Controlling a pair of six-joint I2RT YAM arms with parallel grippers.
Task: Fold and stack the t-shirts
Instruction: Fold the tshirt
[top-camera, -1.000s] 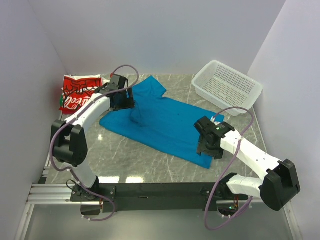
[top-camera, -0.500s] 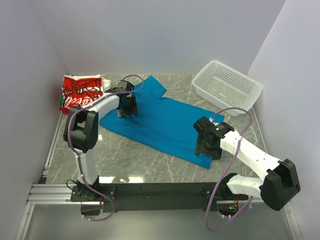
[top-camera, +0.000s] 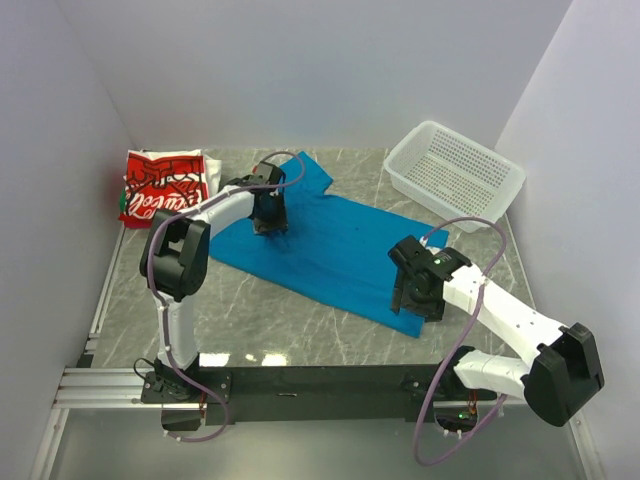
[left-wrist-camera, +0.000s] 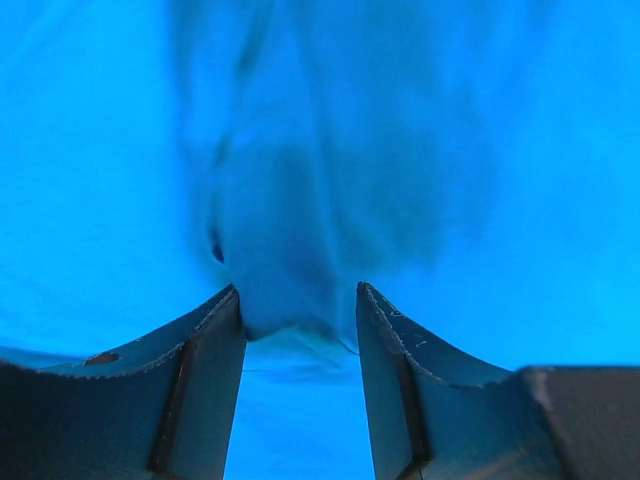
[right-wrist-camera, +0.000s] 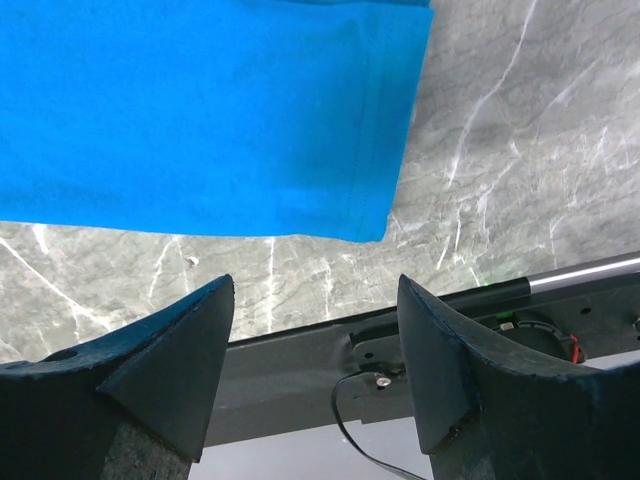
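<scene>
The blue t-shirt (top-camera: 330, 250) lies spread flat across the marble table, sleeves toward the back left. My left gripper (top-camera: 268, 222) points down onto the shirt near its collar end. In the left wrist view its jaws (left-wrist-camera: 297, 290) stand part-way open on either side of a raised ridge of blue cloth (left-wrist-camera: 290, 230). My right gripper (top-camera: 412, 300) hovers over the shirt's near right hem corner (right-wrist-camera: 390, 215), open and empty (right-wrist-camera: 315, 285). The folded red-and-white t-shirt (top-camera: 160, 185) rests at the back left, apart from both grippers.
A white perforated basket (top-camera: 455, 175) stands at the back right, by the right wall. The black base rail (right-wrist-camera: 300, 370) runs along the table's near edge, just below the right gripper. The left wall stands close behind the red shirt.
My left gripper has moved right, from the shirt's left sleeve area onto the cloth near the collar, and its jaws have narrowed around a ridge of cloth. The right arm has stayed put.
</scene>
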